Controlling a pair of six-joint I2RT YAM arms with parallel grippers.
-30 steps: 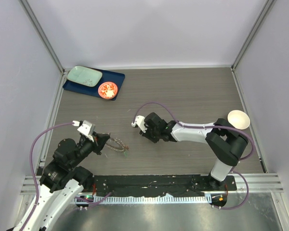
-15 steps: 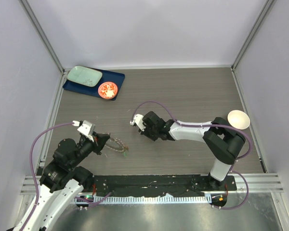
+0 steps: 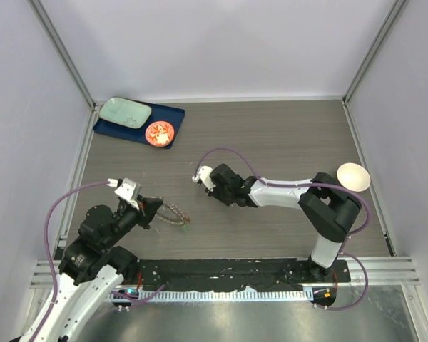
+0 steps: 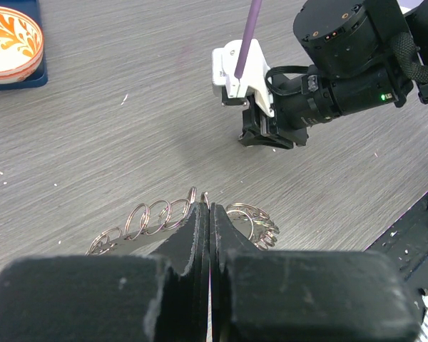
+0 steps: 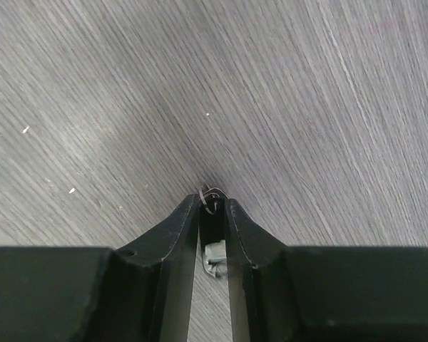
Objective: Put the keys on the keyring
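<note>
Mostly in view: L gripper (image 4: 204, 211), jaws pressed together, clamps the keyring (image 4: 151, 218). Fingers cover its middle, and loops show at 9 and 3 o'clock. R gripper (image 5: 212, 202), at the keyring's 2 o'clock, is part open around one small key (image 5: 214, 251), colour unclear in shadow. One green speck (image 3: 188, 228) lies at the ring's 5 o'clock.
</note>
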